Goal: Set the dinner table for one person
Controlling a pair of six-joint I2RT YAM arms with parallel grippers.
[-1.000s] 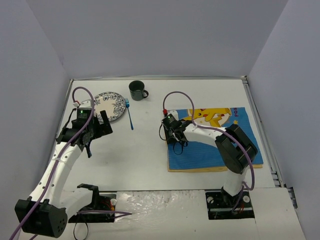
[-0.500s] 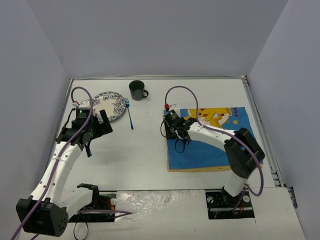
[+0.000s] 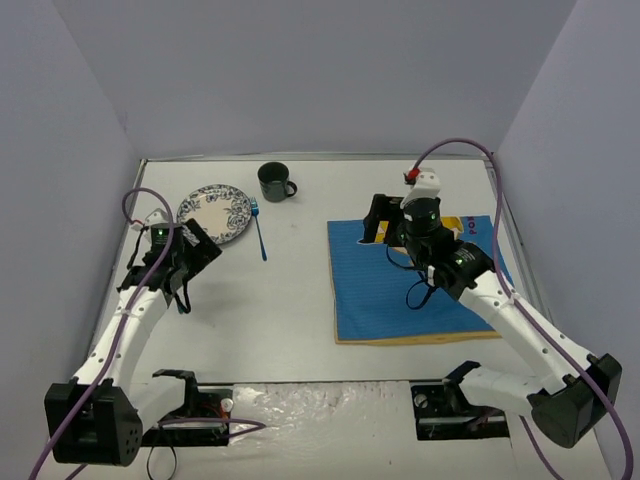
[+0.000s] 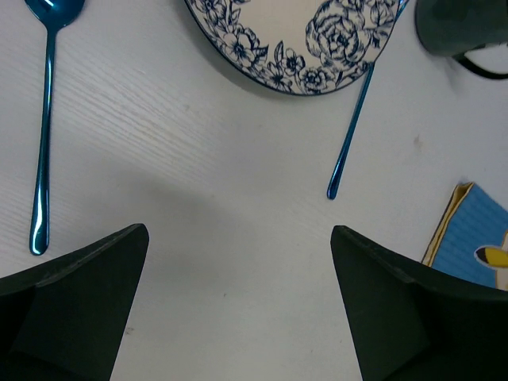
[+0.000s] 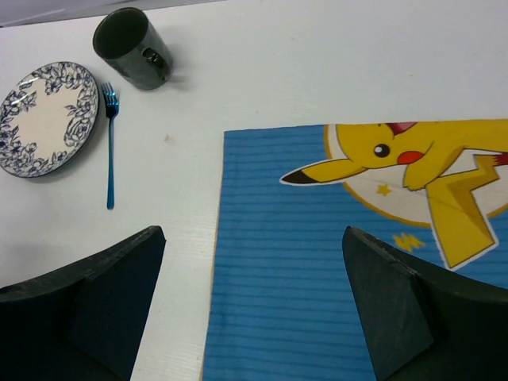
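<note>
The white dinner table (image 3: 290,300) carries a blue cartoon-printed mat (image 3: 400,295) lying flat at the right. A blue-flowered plate (image 3: 214,213), a blue fork (image 3: 259,232) and a dark green mug (image 3: 275,181) sit at the back left. My right gripper (image 3: 383,225) hovers open and empty above the mat's (image 5: 317,262) left far corner. My left gripper (image 3: 190,252) is open and empty over bare table just in front of the plate (image 4: 302,40). The left wrist view also shows a blue spoon (image 4: 44,135) left of the plate and the fork (image 4: 353,131) to its right.
Grey walls close the table on three sides, with a metal rail (image 3: 520,250) along the right edge. The arm bases and cables sit at the near edge. The right wrist view shows the plate (image 5: 48,119), fork (image 5: 109,147) and mug (image 5: 131,57) left of the mat.
</note>
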